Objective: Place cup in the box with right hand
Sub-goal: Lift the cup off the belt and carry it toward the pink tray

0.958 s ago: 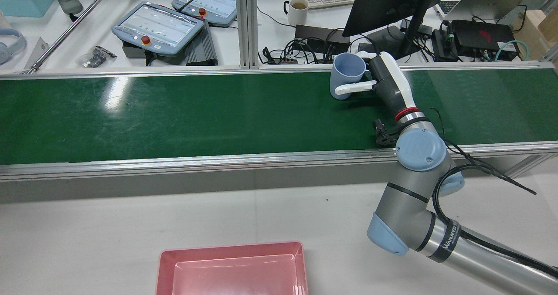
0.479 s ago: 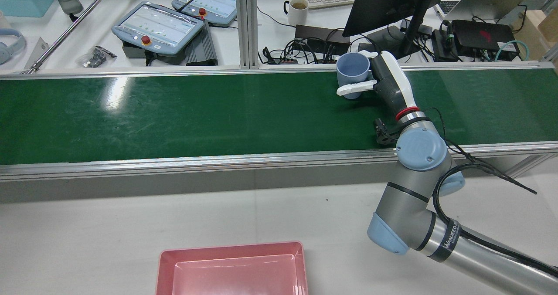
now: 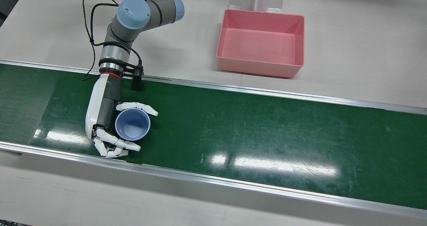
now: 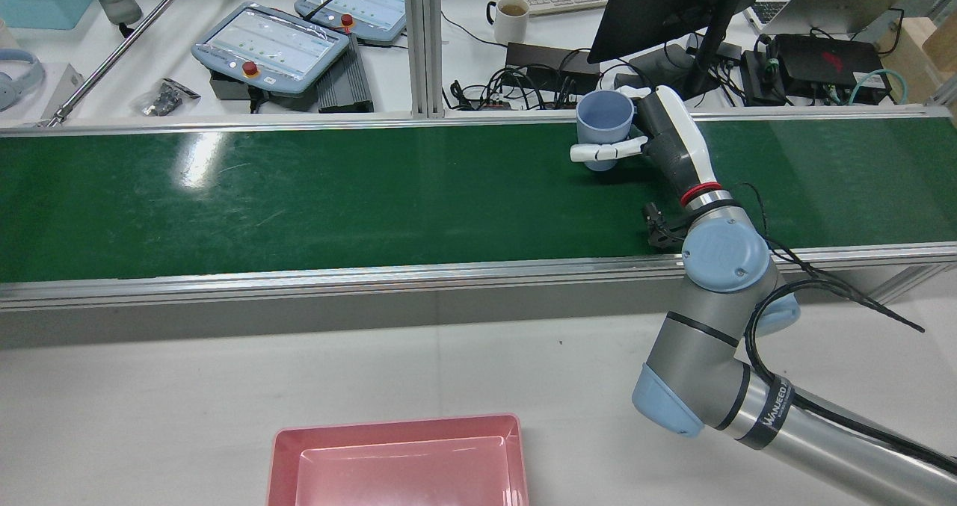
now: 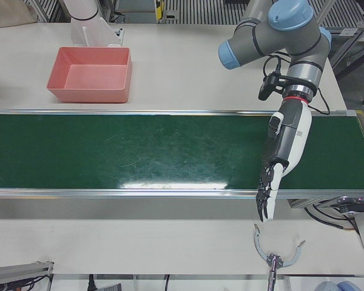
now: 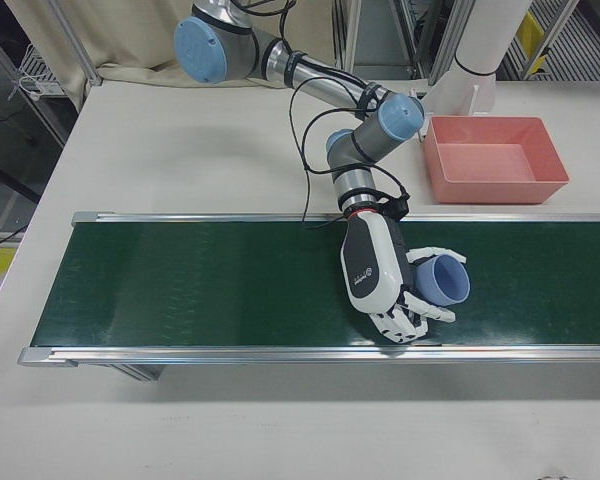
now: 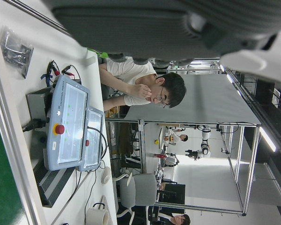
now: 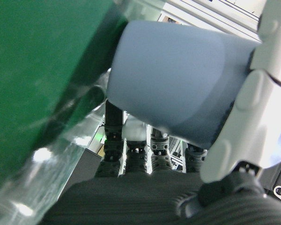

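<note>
Green conveyor belt [image 3: 253,126] underneath, pink box [image 3: 262,43] toward two o'clock. Blue cup [image 3: 132,124] upright, wrapped mid-wall by right hand [image 3: 111,126]. Probably light, rigid, smooth plastic; best gripped around the wall.

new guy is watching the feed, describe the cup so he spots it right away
Find the long green conveyor belt. Near its operator-side edge, the white right robot hand wraps a pale blue cup, mouth up. It is the only blue cup on the belt.
</note>
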Action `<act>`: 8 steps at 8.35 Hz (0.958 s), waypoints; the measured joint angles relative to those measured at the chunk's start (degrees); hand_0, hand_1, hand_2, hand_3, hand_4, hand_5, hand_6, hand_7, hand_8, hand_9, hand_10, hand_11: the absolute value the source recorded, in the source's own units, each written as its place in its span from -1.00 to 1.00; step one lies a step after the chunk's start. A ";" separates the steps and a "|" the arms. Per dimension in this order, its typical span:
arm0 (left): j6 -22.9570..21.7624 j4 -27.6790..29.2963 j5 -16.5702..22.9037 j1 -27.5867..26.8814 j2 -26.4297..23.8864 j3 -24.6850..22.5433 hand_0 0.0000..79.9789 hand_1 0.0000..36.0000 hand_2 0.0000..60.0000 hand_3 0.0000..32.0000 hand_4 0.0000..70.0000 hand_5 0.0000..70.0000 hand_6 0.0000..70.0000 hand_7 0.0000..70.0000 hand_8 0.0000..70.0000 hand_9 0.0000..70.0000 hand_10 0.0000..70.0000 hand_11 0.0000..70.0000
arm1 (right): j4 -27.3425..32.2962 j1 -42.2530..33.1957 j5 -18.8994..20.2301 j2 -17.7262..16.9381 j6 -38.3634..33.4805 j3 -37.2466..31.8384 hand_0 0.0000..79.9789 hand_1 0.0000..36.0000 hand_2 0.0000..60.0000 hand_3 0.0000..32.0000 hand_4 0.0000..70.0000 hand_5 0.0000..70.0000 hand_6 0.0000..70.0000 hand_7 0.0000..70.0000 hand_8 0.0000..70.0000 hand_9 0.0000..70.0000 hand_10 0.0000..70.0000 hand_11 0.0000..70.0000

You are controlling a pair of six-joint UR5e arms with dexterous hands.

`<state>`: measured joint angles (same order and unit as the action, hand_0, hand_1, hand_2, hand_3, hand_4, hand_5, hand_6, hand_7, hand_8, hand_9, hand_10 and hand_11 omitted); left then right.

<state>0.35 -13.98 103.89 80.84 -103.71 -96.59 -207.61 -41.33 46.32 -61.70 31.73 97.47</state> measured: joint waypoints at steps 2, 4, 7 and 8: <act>0.00 0.00 -0.03 0.01 0.02 0.00 -1.00 -1.00 -1.00 -1.00 -1.00 -1.00 -1.00 -1.00 -1.00 -1.00 -1.00 -1.00 | -0.17 -0.82 0.17 -1.52 0.37 4.31 0.29 0.10 -0.26 -1.00 -0.10 -0.70 0.03 1.00 0.38 1.00 -0.25 0.11; 0.00 0.00 -0.02 0.00 0.05 0.00 -1.00 -1.00 -1.00 -1.00 -1.00 -1.00 -1.00 -1.00 -1.00 -1.00 -1.00 -1.00 | -0.33 -1.49 0.69 -4.53 4.94 15.35 0.25 0.01 -0.14 -1.00 0.06 -0.72 0.05 1.00 0.39 1.00 -0.20 0.17; 0.00 0.03 0.00 0.01 0.06 0.00 -1.00 -1.00 -1.00 -1.00 -1.00 -1.00 -1.00 -1.00 -1.00 -1.00 -1.00 -1.00 | -0.34 3.38 4.34 -6.06 16.77 31.33 0.21 -0.20 -0.29 -1.00 0.03 -0.72 0.06 1.00 0.43 1.00 -0.11 0.29; 0.00 0.06 0.00 0.01 0.06 0.00 -1.00 -1.00 -1.00 -1.00 -1.00 -1.00 -1.00 -1.00 -1.00 -1.00 -1.00 -1.00 | -0.34 6.73 5.48 -6.21 19.06 33.91 0.22 -0.51 -0.86 -1.00 0.09 -0.72 0.07 1.00 0.47 1.00 -0.06 0.35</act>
<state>0.35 -13.92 103.89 80.85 -103.65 -96.59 -207.95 -34.60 51.80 -67.91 50.78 131.38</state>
